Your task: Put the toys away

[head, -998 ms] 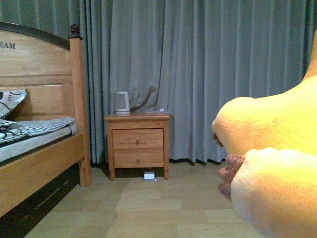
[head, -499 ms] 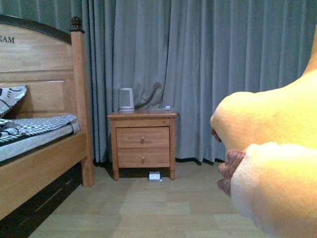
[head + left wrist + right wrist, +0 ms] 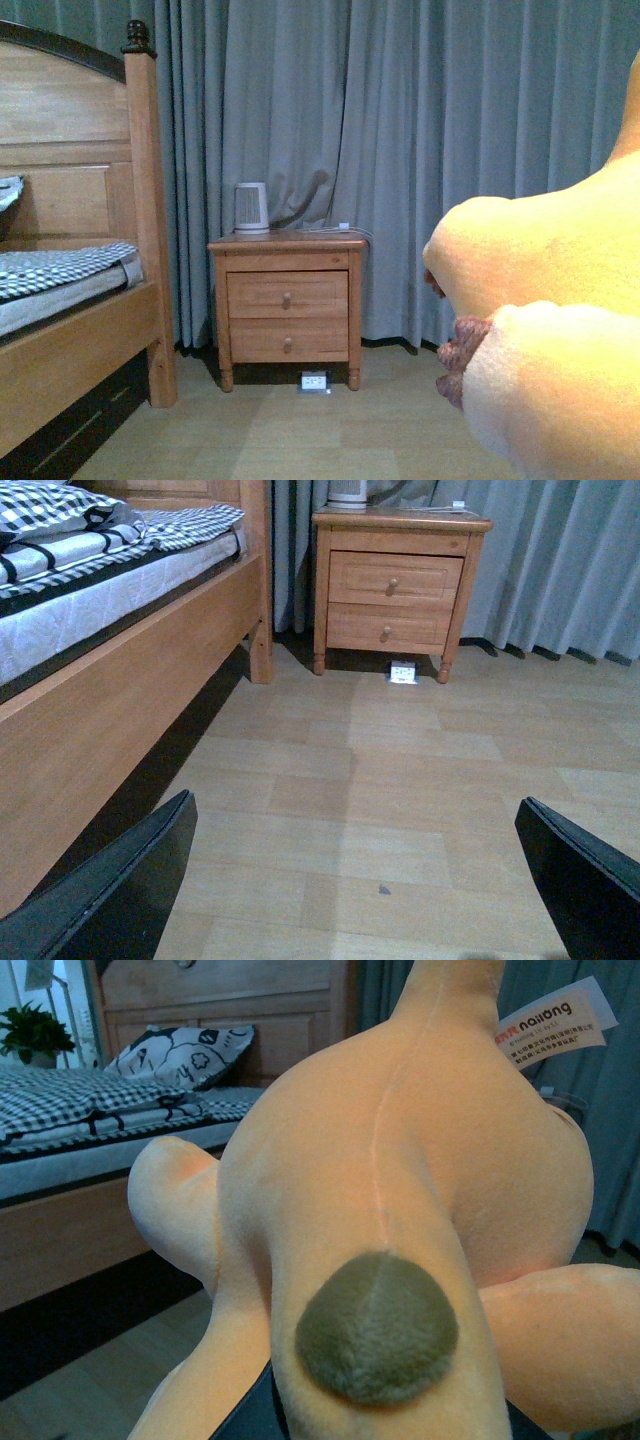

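Low front, left-wrist views toward nightstand

The left fingers spread wide, empty; the right fingers, mostly hidden, grip the plush toy.

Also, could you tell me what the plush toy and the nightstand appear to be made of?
The plush toy looks like soft short-pile fabric: fuzzy surface, stitched seam down its body. The nightstand appears to be wood with a smooth warm-brown finish; faint grain shows, though it may be veneer.
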